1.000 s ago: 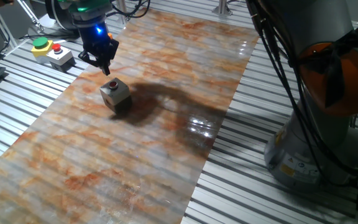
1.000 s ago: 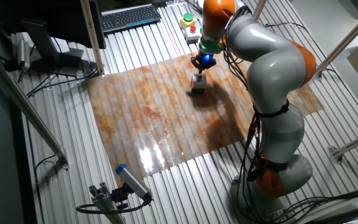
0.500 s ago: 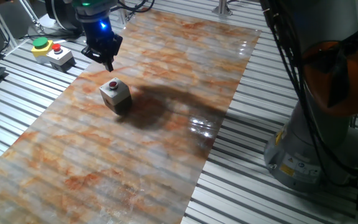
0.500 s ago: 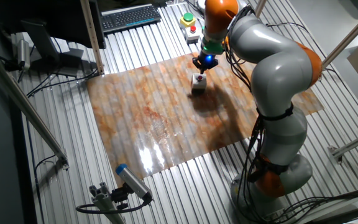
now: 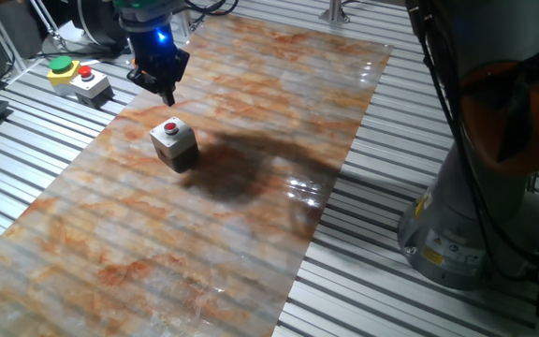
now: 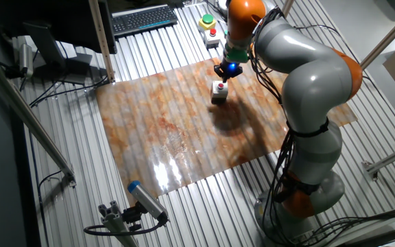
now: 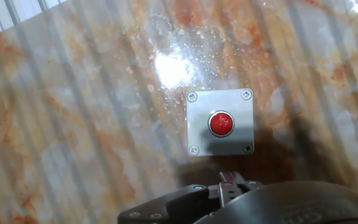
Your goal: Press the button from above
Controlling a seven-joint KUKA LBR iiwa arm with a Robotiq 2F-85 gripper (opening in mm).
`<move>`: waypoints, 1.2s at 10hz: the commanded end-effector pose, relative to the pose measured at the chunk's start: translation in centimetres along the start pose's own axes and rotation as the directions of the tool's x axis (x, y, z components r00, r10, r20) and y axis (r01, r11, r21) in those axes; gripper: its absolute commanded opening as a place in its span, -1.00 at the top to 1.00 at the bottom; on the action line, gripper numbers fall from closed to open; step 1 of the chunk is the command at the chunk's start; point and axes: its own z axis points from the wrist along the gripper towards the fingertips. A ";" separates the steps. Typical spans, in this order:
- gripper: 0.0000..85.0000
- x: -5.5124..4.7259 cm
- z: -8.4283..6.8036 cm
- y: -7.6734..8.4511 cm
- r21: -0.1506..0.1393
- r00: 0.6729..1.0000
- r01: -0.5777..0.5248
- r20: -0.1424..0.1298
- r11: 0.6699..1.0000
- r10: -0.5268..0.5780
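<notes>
The button is a small round red cap on a grey-white cube box that stands on the marbled orange mat. My gripper, with a blue light on the hand, hangs above and just behind the box, apart from it. The other fixed view shows the gripper just above the button. In the hand view the button sits on its square box face below frame centre, and the gripper shows only at the bottom edge. No view shows the fingertip gap.
A yellow box with a green button and a grey box with a red button stand off the mat at the back left. A keyboard lies beyond. The arm's base stands to the right of the mat.
My gripper has risen and drawn a little back from the button over the last second. The box has not moved.
</notes>
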 end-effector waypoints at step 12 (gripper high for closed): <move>1.00 0.6 -0.4 -0.2 0.009 1.000 0.002 0.011 1.000 -0.002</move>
